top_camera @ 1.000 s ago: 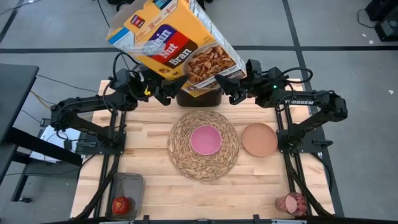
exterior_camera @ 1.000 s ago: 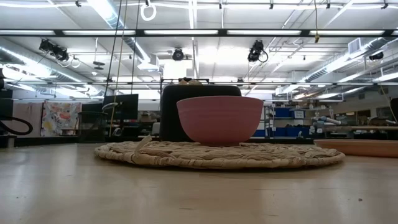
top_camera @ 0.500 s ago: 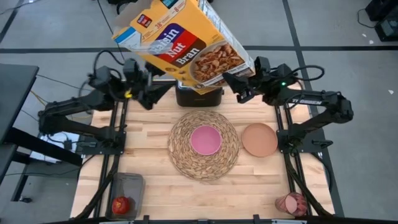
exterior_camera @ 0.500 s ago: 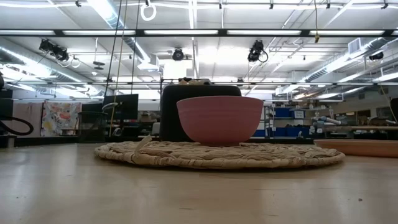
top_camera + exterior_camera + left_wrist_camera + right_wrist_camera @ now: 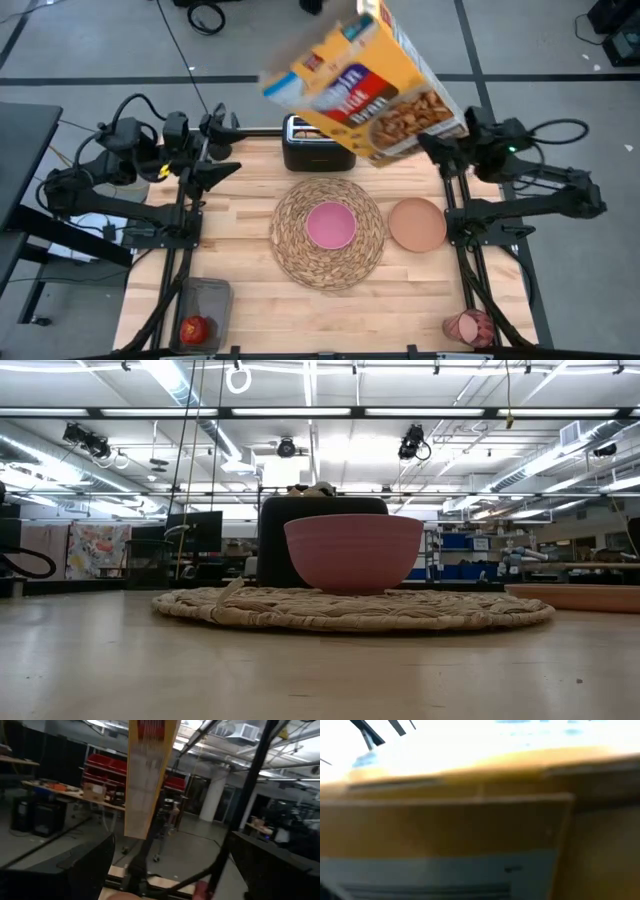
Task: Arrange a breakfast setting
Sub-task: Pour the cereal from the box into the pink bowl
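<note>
Two dark arms flank the far edge of my light wooden table [image 5: 250, 310]. I read the right gripper [image 5: 432, 146] as clamped on the lower corner of the big yellow cardboard cereal box [image 5: 365, 85], which hangs tilted high above the black toaster [image 5: 308, 150] at the table's back edge; my right wrist camera is filled by the box's yellow face [image 5: 470, 825]. I see the left gripper [image 5: 222, 170] apart from the box, over the table's far left corner, its two fingers spread wide with nothing between them. From the left wrist I see the box edge-on [image 5: 147, 775], well away.

At the table's centre lies the large round woven straw placemat [image 5: 329, 262], and the small pink bowl [image 5: 331, 224] sits in its middle; the low camera shows the bowl [image 5: 353, 552] upright on the mat [image 5: 350, 610]. Just to the mat's right rests the round salmon-brown plate [image 5: 417, 224], beside it, not on it. The red apple [image 5: 194, 328] lies in a small dark tray [image 5: 204, 295] at the near left corner. The translucent pink tumbler [image 5: 470, 326] lies on its side at the near right corner.
</note>
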`<state>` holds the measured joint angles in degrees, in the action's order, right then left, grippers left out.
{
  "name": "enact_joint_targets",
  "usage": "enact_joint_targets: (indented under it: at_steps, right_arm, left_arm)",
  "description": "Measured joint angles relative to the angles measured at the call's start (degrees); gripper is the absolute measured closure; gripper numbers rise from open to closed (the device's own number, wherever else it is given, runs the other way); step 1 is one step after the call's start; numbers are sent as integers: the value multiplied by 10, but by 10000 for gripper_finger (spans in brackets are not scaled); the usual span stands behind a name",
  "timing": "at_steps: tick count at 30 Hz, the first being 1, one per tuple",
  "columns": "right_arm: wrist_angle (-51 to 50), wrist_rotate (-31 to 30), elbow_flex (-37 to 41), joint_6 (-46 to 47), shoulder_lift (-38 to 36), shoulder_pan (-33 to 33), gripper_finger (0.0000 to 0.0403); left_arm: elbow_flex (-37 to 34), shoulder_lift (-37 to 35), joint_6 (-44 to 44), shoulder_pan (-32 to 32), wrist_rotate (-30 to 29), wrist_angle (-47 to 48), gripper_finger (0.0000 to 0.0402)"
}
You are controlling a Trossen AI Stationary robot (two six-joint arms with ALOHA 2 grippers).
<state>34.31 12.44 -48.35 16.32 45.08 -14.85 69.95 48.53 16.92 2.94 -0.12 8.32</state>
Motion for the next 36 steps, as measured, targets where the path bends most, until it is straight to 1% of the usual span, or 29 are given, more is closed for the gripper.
enact_joint_targets:
  at_steps: [2, 6, 10, 12, 16, 19, 24, 28, 36]
  right_arm:
    - [-43, 1, 18, 2, -46, 0, 146]
    - [-172, 14, 31, 17, -128, 0, 146]
    - [-294, 41, 32, 18, -200, 0, 146]
    - [-336, 59, 32, 18, -236, 1, 146]
    - [-421, 95, 31, 32, -297, 1, 146]
    - [-491, 124, 31, 37, -333, 1, 146]
    - [-596, 150, 31, 45, -376, 1, 146]
    - [-672, 156, 18, 28, -388, 1, 146]
    - [-737, 143, 8, -16, -388, 1, 146]
  left_arm:
    - [0, 2, 4, -8, 0, -4, 8]
    - [0, 8, 4, -11, -1, -3, 8]
    - [-1, 11, 8, -11, -1, -10, 8]
    - [-1, 10, 31, -11, -1, -14, 8]
    - [-1, 16, 32, -11, -1, -13, 8]
    - [-1, 18, 50, -11, -1, -6, 8]
    - [-1, 27, 55, -26, -1, -1, 8]
    - [-1, 32, 54, -38, -1, 2, 8]
    - [-1, 43, 54, -51, -1, 2, 8]
